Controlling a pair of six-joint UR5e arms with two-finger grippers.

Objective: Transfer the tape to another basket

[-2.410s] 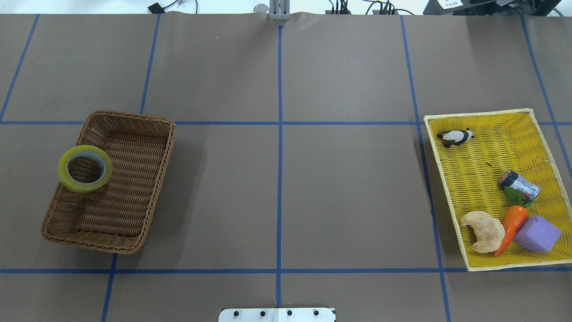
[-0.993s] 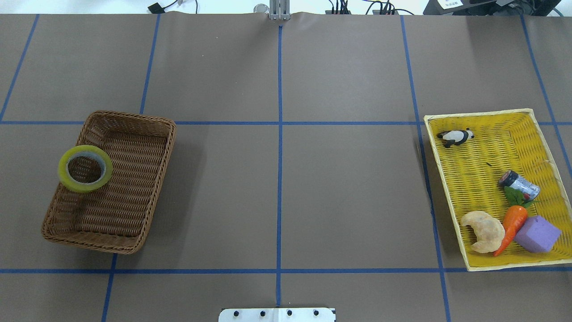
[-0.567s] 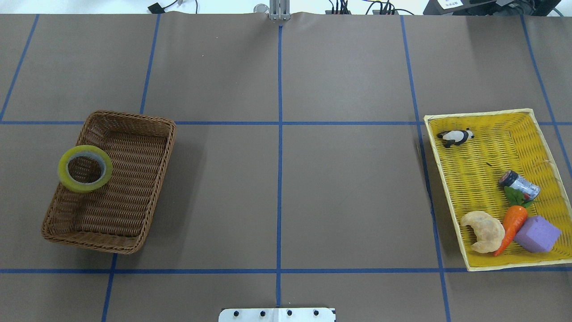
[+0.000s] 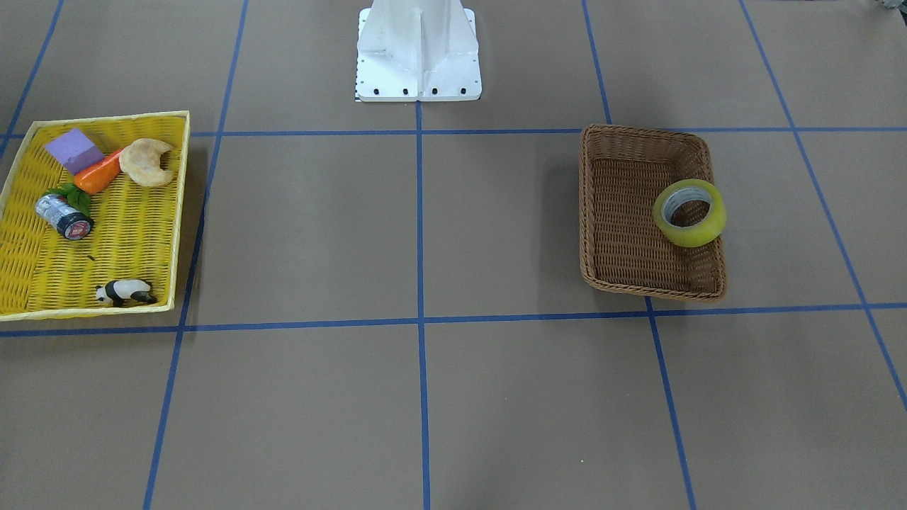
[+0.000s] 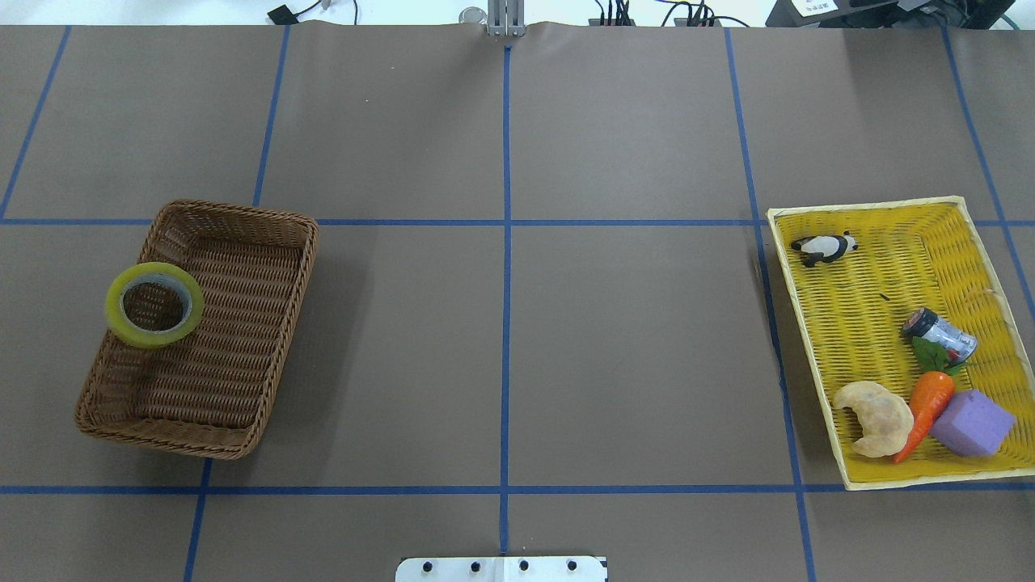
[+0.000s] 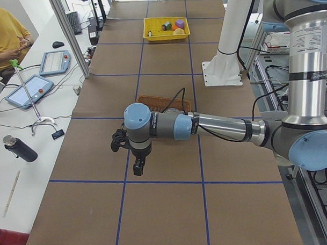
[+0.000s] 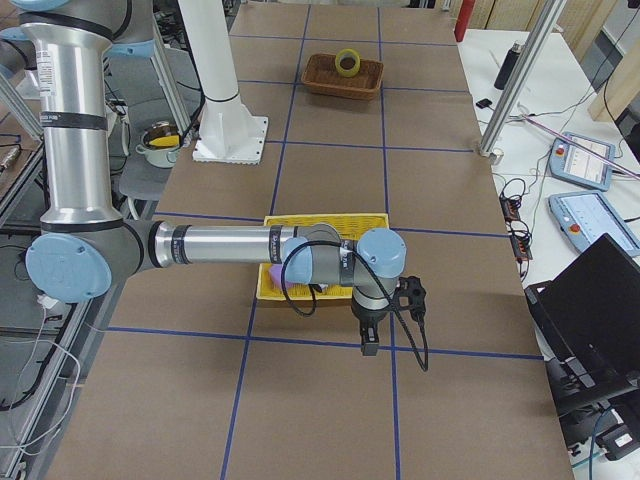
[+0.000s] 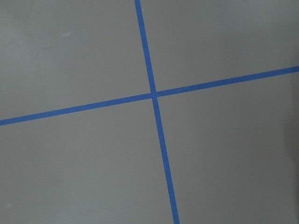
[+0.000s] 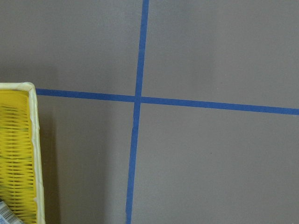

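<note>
Presently, the tape (image 5: pixel 154 305), propped on the brown basket (image 5: pixel 234 339) rim, could be knocked onto the counter (image 5: pixel 631 364) by an off-centre grasp; the left end effector (image 6: pixel 138 168) and right end effector (image 7: pixel 367 343) are far apart.

Overhead view: I log a yellow tray (image 5: pixel 873 291) at the right end of the brown table (image 5: pixel 631 339), which is gridded with blue tape lines (image 5: pixel 506 323). In the tray:
- A toy panda (image 5: pixel 825 247) lies at the far end.
- A small can (image 5: pixel 939 332) lies on its side mid-tray, against a carrot's (image 5: pixel 926 408) green leaves.
- A croissant (image 5: pixel 875 417) and a purple block (image 5: pixel 972 422) closely flank the carrot.

Left side view: a person in a yellow shirt (image 6: pixel 4 34) is beside the table.
</note>
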